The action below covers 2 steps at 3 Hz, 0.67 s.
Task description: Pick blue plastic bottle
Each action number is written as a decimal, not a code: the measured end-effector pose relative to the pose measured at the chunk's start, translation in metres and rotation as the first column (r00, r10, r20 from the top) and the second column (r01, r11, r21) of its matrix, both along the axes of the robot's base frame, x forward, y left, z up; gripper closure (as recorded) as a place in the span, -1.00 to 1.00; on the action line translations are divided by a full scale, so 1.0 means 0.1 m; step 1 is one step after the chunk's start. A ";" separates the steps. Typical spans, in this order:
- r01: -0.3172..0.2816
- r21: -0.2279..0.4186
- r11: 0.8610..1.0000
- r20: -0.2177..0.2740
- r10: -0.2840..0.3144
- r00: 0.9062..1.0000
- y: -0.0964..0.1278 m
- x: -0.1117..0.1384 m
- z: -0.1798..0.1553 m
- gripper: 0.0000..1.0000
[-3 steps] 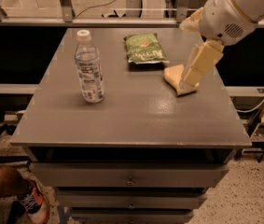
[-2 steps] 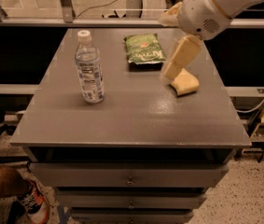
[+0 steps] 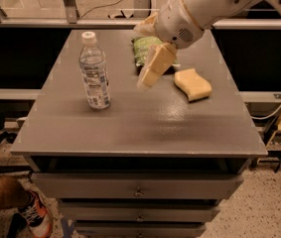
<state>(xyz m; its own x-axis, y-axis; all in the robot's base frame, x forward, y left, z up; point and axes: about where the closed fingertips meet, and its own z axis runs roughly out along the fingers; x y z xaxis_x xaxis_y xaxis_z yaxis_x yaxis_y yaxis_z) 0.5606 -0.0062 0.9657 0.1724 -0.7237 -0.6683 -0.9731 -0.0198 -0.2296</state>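
The blue plastic bottle [image 3: 94, 73] stands upright on the left half of the grey table [image 3: 130, 128]. It is clear with a white cap and a printed label. My gripper [image 3: 152, 68] hangs on the white arm above the middle of the table. It is to the right of the bottle, a hand's width away, and not touching it. The gripper holds nothing that I can see.
A green bag [image 3: 145, 51] lies at the back of the table, partly hidden behind the gripper. A yellow sponge [image 3: 193, 84] lies to the right of the gripper. Drawers [image 3: 137, 190] sit under the tabletop. A person's leg and shoe [image 3: 31, 212] are at the lower left.
My arm has swung left across the table, from above the sponge to the table's middle, closer to the bottle. The sponge is now uncovered. The bottle has not moved.
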 end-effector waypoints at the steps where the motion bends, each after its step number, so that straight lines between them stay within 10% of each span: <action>1: -0.018 0.116 0.993 -0.057 0.025 0.998 0.23 0.08 -0.19 -1.00; 2: -0.035 0.178 0.983 -0.064 0.047 0.997 0.36 0.11 -0.19 -1.00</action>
<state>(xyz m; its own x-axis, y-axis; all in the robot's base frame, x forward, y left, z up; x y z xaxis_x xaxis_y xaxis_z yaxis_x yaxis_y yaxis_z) 0.5715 0.0294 0.9466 0.1495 -0.5863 -0.7962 -0.9857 -0.0253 -0.1665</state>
